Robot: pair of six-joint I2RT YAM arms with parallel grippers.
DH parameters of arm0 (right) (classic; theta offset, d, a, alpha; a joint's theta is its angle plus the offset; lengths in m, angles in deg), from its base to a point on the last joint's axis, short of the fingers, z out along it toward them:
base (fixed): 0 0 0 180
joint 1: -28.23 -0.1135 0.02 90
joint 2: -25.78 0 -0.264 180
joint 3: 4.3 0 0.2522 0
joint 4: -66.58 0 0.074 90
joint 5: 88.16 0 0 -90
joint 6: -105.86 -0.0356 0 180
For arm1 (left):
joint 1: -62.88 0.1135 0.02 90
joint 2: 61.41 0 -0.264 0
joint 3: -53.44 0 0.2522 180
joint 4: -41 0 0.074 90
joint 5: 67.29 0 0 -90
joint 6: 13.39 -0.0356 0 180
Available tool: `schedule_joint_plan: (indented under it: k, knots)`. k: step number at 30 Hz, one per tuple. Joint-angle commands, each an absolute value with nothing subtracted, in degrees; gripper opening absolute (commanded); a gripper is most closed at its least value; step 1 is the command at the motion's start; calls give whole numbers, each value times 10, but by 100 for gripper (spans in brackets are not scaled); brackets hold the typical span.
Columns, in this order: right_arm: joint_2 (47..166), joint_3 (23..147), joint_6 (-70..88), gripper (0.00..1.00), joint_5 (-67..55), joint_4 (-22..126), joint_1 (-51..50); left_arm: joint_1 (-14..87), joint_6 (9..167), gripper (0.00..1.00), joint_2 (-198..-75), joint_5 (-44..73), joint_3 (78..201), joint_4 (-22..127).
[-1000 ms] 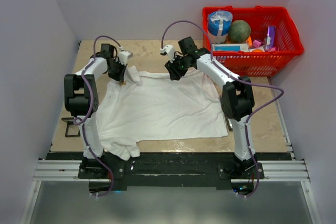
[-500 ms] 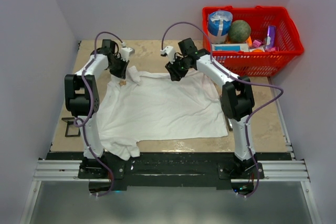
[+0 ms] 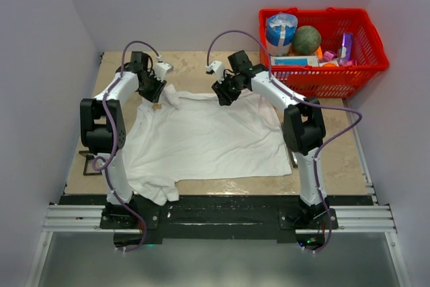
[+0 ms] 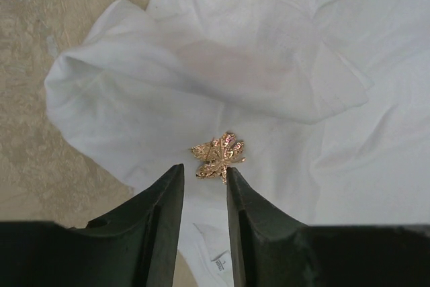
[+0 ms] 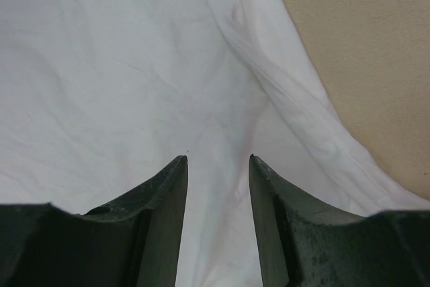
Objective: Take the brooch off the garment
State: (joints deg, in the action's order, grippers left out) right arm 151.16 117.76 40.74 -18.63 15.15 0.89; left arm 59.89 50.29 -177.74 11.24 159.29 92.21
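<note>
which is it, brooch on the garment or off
On: the brooch lies on the white garment, at the open left end effector's tips; whether it's pinned, cannot tell.

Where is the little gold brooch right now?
Left wrist view: the brooch lies on the garment, far-left side, just ahead of the left end effector.

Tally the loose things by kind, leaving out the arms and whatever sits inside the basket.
garment: 1
brooch: 1
red basket: 1
black stand: 1
Total: 4
</note>
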Motion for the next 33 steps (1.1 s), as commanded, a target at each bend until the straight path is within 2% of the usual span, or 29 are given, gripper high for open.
schedule_joint_plan:
  k: [1,5,14,18,21,25,33]
  knots:
    - [1474,1174,412,46,-188,155,7,598,459,37,-1793,141,1611,901]
    - [1474,1174,409,46,-190,151,7,598,459,31,-1802,138,1613,896]
    - [1491,1193,405,46,-180,151,3,598,449,27,-1824,125,1613,911]
    - [1499,1204,405,46,-178,148,1,598,445,22,-1836,125,1619,911]
    - [1504,1210,405,46,-177,146,0,598,444,15,-1841,123,1623,911]
    - [1508,1211,405,46,-173,145,0,597,438,0,-1840,117,1624,920]
    - [1509,1208,403,46,-172,148,0,593,449,0,-1823,92,1705,995]
